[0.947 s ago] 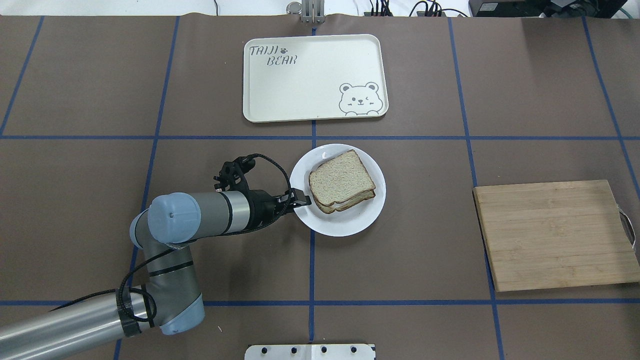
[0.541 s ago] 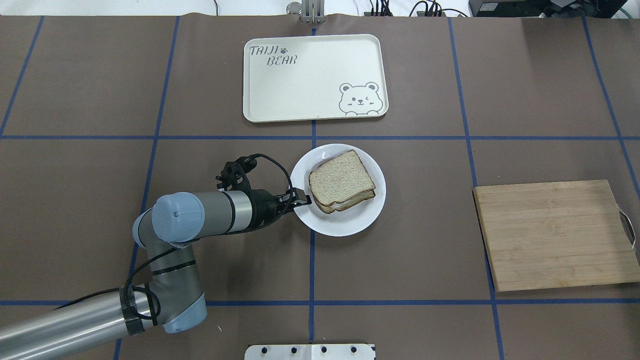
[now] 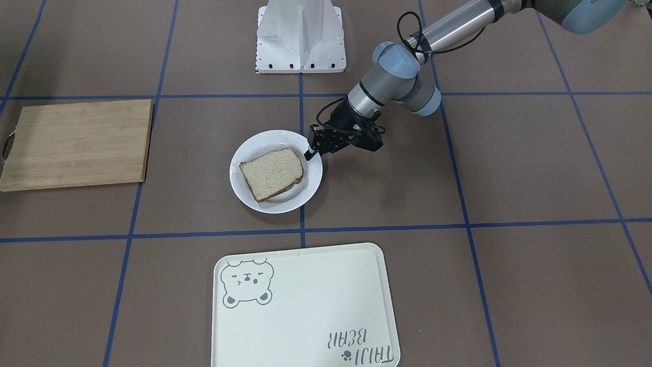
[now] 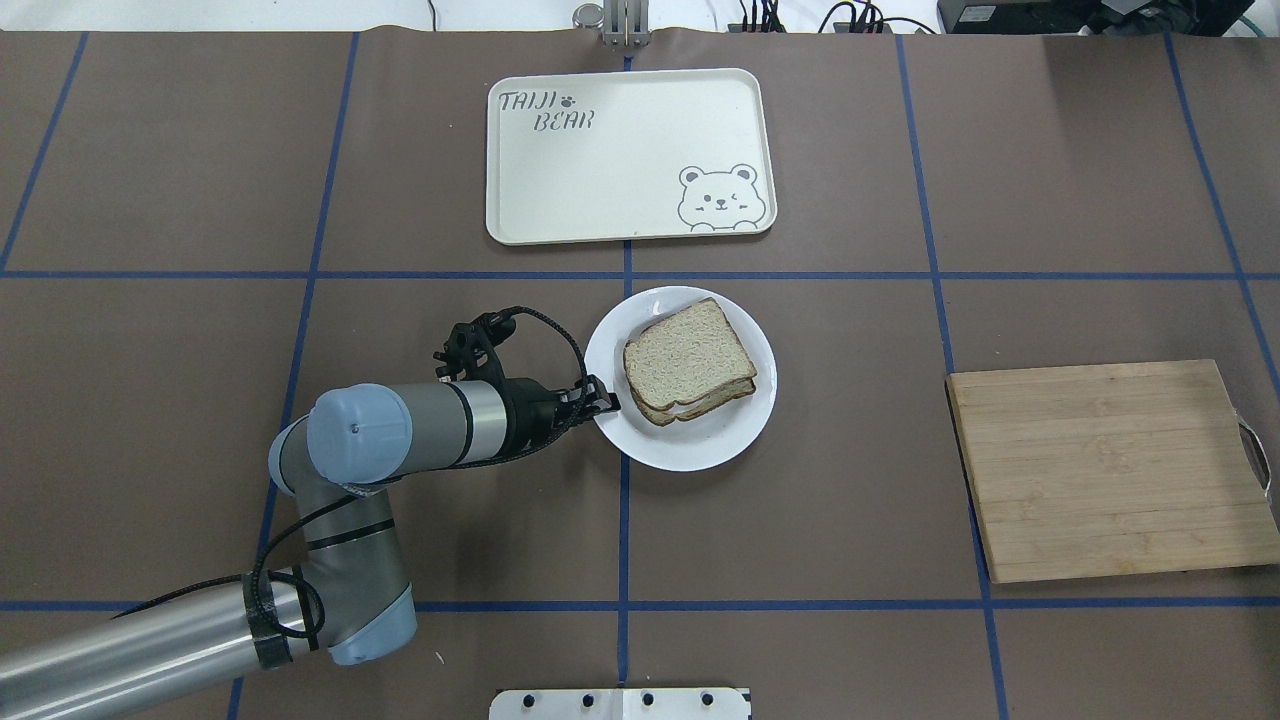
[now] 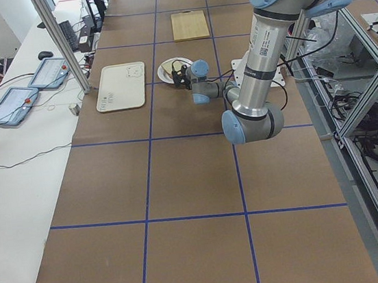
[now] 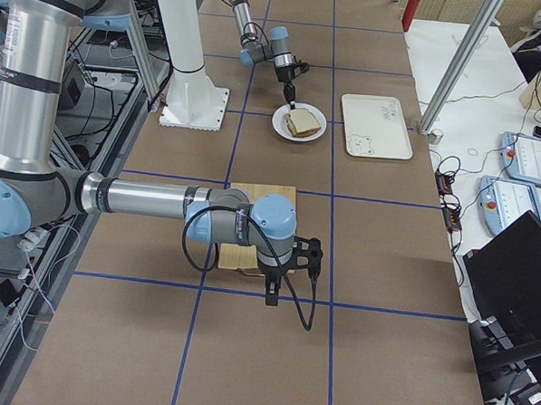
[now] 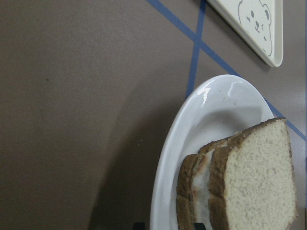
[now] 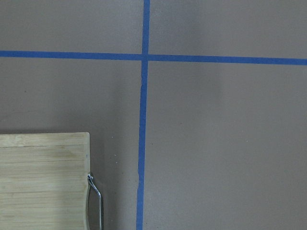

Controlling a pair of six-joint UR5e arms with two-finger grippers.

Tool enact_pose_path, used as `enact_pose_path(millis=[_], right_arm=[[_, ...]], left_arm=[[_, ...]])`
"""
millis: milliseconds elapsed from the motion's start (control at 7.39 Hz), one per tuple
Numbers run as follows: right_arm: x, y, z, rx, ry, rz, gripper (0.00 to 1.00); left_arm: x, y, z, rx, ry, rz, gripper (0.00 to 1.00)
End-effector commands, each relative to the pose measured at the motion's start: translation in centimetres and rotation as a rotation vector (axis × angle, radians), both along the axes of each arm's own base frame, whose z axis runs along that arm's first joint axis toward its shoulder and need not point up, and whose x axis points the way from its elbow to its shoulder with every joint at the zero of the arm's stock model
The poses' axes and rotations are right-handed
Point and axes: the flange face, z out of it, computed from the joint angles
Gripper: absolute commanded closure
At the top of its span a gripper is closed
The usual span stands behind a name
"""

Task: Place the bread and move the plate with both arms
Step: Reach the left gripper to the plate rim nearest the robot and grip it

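Two stacked slices of bread [image 4: 688,358] lie on the white plate [image 4: 690,448] in the middle of the table; they also show in the front view [image 3: 271,173] and the left wrist view [image 7: 259,177]. My left gripper [image 4: 604,402] reaches in low from the left and is closing on the plate's left rim [image 3: 254,142]. My right gripper [image 6: 273,298] shows only in the exterior right view, hovering by the handle end of the cutting board [image 6: 262,195]. It is open.
The cream bear-print tray [image 4: 620,170] lies beyond the plate. The wooden cutting board [image 4: 1105,470] lies to the right, and its metal handle [image 8: 96,201] shows in the right wrist view. The white pedestal [image 3: 300,35] stands at the robot's edge.
My left arm has pushed slightly to the right, and the plate with the bread has shifted a little to the right with it.
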Motion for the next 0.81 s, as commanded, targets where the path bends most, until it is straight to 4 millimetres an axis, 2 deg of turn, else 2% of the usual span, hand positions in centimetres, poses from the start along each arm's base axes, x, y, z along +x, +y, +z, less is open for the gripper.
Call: enact_pose_path(millis=[0, 541, 676], right_arm=[[0.0, -0.2, -0.1, 0.002, 0.0, 0.0, 0.0], [0.1, -0.3, -0.1, 0.002, -0.001, 0.002, 0.0], [0.1, -0.2, 0.0, 0.001, -0.002, 0.002, 0.0]], left_arm=[[-0.4, 0.1, -0.5, 0.007, 0.041, 0.0, 1.0], [-2.3, 0.3, -2.5, -0.065, 0.228, -0.002, 1.0], [-3.6, -0.7, -3.3, -0.09, 0.296, -0.016, 1.0]])
